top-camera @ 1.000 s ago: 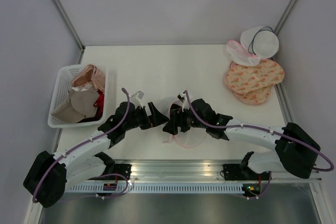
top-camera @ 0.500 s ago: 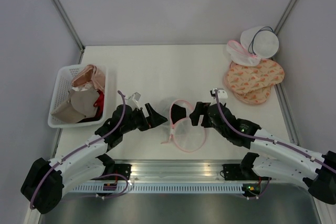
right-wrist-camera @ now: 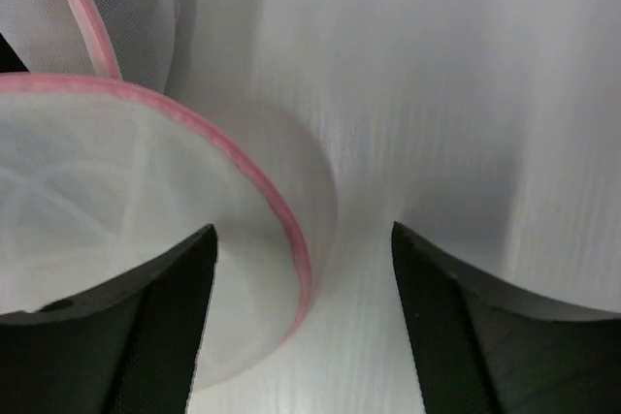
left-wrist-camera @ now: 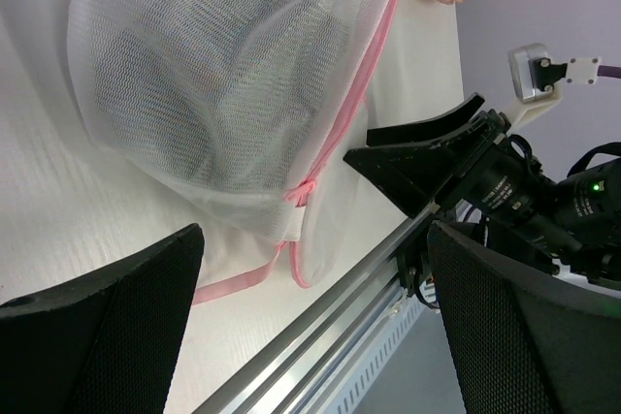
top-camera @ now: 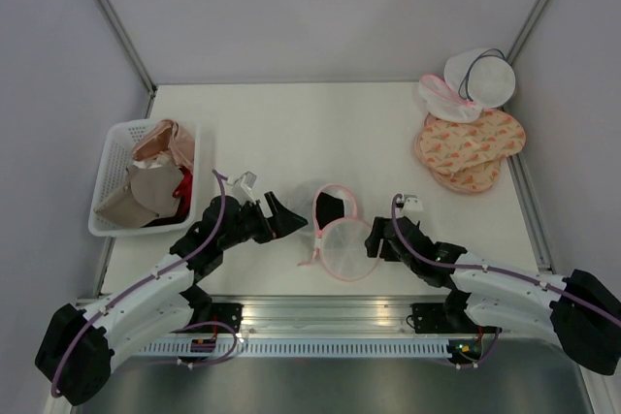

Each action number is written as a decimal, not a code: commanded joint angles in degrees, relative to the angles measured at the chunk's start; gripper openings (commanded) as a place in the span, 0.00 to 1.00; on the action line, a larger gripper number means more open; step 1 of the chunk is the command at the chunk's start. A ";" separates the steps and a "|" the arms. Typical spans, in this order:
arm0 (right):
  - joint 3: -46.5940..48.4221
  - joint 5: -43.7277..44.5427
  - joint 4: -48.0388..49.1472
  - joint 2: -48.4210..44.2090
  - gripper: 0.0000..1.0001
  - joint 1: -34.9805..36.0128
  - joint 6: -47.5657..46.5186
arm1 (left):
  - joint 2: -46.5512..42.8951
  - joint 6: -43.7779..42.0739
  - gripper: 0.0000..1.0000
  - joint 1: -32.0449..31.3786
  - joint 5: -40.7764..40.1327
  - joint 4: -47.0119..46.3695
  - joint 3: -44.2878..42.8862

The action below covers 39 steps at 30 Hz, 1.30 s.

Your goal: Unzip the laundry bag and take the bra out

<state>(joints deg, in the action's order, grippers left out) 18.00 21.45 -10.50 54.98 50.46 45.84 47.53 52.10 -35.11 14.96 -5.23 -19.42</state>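
The laundry bag (top-camera: 346, 251), white mesh with pink trim, lies near the table's front edge with its two round halves spread. The black bra (top-camera: 331, 208) shows in the far half. In the left wrist view the bra (left-wrist-camera: 209, 75) is a dark shape behind the bag's mesh (left-wrist-camera: 116, 7). My left gripper (top-camera: 289, 220) is open and empty just left of the bag, which lies ahead of its jaws (left-wrist-camera: 310, 336). My right gripper (top-camera: 372, 239) is open and empty at the bag's right edge. In the right wrist view the bag's pink rim (right-wrist-camera: 281, 230) lies between its fingers (right-wrist-camera: 306, 322).
A white basket (top-camera: 109, 154) of beige, pink and red garments stands at the left. Peach patterned bags (top-camera: 471, 147) and a white round bag with dark trim (top-camera: 482, 77) lie at the back right. A metal rail (top-camera: 320, 309) runs along the front edge.
My right gripper has drawn back from over the bag, to the right and nearer the front edge. The bag now lies uncovered with both halves showing. My left gripper has barely moved.
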 commanded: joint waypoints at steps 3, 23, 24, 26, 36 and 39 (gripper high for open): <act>-5.33 -11.06 19.72 3.46 0.61 -2.02 1.61 | -1.12 0.99 1.00 -0.13 -0.55 1.10 -0.09; 10.82 -39.62 9.70 -6.13 0.01 -2.47 -11.92 | -15.44 -0.94 1.00 -0.13 -7.49 16.66 -5.54; 11.00 -40.95 12.58 -3.85 0.00 -2.29 -12.09 | -16.32 -0.86 1.00 -0.13 -7.75 17.01 -5.80; 11.00 -44.02 16.37 -0.08 0.00 -2.03 -12.18 | -16.85 -0.59 1.00 -0.13 -7.93 17.80 -6.07; 16.54 -54.65 27.98 13.92 0.06 6.14 -20.97 | -19.14 0.20 1.00 -0.13 -9.86 19.38 -6.42; 17.68 -60.19 29.74 16.99 0.23 7.81 -22.46 | -19.14 0.20 1.00 -0.13 -10.30 19.82 -6.25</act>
<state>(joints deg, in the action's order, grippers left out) 33.06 -30.13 13.13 69.63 56.99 27.81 28.69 52.05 -35.11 5.96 13.85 -23.73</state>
